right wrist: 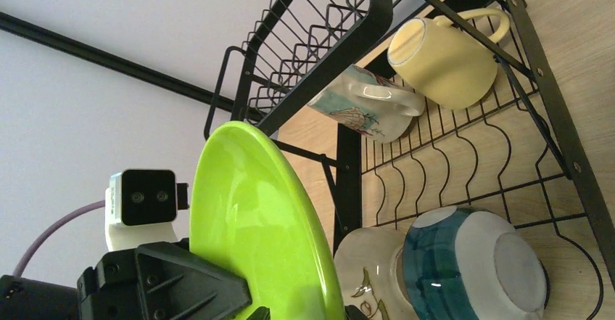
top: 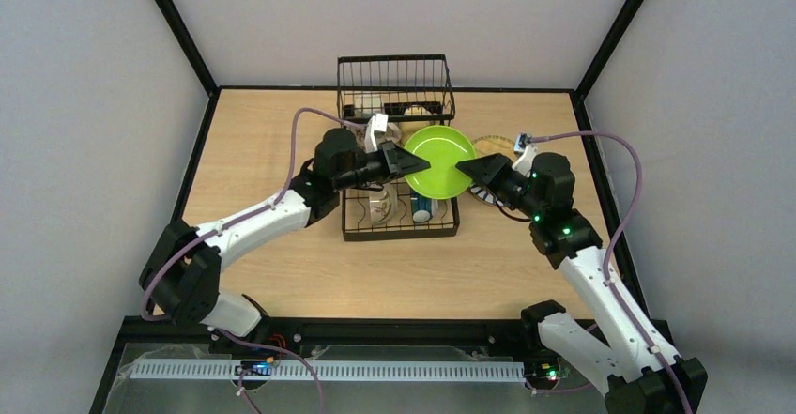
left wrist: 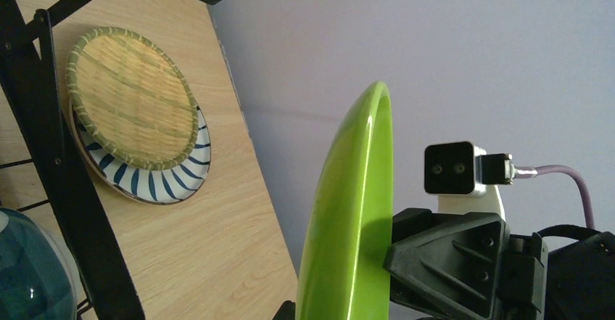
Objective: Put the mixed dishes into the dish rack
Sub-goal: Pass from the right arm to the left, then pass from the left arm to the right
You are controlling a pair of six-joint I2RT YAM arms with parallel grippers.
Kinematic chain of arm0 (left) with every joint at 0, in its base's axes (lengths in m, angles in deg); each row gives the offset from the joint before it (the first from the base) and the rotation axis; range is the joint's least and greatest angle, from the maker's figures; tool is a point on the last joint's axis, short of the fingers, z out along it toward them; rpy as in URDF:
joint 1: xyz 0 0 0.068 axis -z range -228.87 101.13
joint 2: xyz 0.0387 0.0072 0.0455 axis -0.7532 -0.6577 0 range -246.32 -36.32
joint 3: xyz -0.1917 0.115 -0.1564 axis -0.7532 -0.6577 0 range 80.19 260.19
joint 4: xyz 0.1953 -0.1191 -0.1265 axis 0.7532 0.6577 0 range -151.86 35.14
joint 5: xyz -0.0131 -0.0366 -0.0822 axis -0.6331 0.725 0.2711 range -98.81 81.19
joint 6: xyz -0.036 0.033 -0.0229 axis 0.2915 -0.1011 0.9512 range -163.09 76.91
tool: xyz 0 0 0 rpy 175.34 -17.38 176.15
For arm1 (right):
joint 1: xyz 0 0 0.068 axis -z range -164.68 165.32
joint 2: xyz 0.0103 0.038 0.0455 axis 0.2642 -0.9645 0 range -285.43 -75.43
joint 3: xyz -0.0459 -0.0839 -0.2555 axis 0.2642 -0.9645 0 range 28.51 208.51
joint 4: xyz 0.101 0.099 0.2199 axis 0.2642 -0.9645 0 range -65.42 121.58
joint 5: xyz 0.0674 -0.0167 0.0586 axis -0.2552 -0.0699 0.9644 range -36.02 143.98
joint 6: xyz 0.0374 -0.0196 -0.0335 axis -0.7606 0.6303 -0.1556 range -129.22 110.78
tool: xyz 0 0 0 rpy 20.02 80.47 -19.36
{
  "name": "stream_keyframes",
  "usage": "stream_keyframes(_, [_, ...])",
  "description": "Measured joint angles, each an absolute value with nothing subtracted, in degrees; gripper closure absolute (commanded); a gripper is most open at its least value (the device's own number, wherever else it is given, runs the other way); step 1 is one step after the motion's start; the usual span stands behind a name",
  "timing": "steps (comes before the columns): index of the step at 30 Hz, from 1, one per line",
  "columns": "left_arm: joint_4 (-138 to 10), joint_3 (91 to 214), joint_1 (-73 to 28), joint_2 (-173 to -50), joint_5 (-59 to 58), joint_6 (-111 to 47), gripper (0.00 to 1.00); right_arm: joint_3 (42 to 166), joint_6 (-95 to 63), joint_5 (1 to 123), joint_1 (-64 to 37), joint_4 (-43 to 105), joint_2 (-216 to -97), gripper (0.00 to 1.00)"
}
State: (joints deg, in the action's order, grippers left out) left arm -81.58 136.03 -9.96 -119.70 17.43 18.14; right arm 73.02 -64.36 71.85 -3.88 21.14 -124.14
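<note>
Overhead, L to R: L arm (top: 253, 222) reaches in over the surface (top: 263, 132) toward the middle of the dish rack (top: 399, 236). L pincer (top: 413, 162) is closed down on the L rim of the lime green plate (top: 438, 161), w/ the thin rim btwn its jaws. The plate is off the rack, held roughly level above the rack's middle, its face turned toward the top view. In the R wrist view the black wedge of the L pincer sits tight against the plate's rim, w/ the L wrist cam (right wrist: 141, 197) just above it.

Below the plate, in the rack's near part, 2 mugs sit side by side:
- cream mug (right wrist: 362, 280) on the L
- blue-patterned mug (right wrist: 471, 269) on the R, its base turned toward the R wrist view

At the rack's far end, by the raised basket (top: 394, 76) and seen through its wires from above, are 2 more, near each other:
- white printed mug (right wrist: 366, 106)
- pale yellow mug (right wrist: 446, 59)

R pincer (top: 466, 164) meets the plate's R rim, w/ jaws on either side of it. Whether they clamp it or stand slack, cannot tell.

Further R, on the surface just beside the rack & outside it, the tan plate (left wrist: 130, 95) is stacked flat on the white striped-rim plate (left wrist: 163, 182). In the top view R arm (top: 601, 273) partly hides both.
</note>
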Motion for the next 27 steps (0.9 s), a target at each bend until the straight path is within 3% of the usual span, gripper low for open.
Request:
stream_keyframes(4, [-82.0, 136.7, -9.6, -120.9, 18.0, 18.9, 0.98, 72.7, -65.1, 72.0, -3.8, 22.2, -125.0, 0.57])
stream_keyframes(10, [-81.9, 138.3, -8.8, -121.6, 18.2, 20.2, 0.98, 72.0, -66.6, 72.4, -3.5, 24.2, -124.9, 0.99])
stream_keyframes(12, [-82.3, 138.6, -9.1, -121.6, 18.7, 21.7, 0.97, 72.0, -67.0, 72.7, -3.3, 25.7, -124.8, 1.00])
stream_keyframes(13, [-82.4, 138.8, -9.2, -121.6, 18.9, 22.1, 0.90, 72.0, -66.9, 72.7, -3.3, 25.9, -124.6, 1.00])
stream_keyframes(16, [-81.8, 139.4, -9.2, -121.6, 18.8, 22.1, 0.49, 72.0, -67.2, 72.8, -3.2, 26.8, -124.5, 1.00])
stream_keyframes(19, [-79.8, 139.7, -8.5, -121.6, 18.7, 20.6, 0.24, 72.1, -66.4, 73.2, -3.6, 26.5, -125.0, 1.00])
stream_keyframes(22, [-77.2, 139.9, -7.6, -121.4, 18.1, 19.3, 0.11, 72.3, -66.0, 73.8, -3.8, 26.0, -125.6, 1.00])
stream_keyframes(27, [-73.4, 140.0, -7.3, -119.6, 16.0, 17.9, 0.03, 74.2, -65.2, 74.0, -3.8, 24.9, -125.7, 1.00])
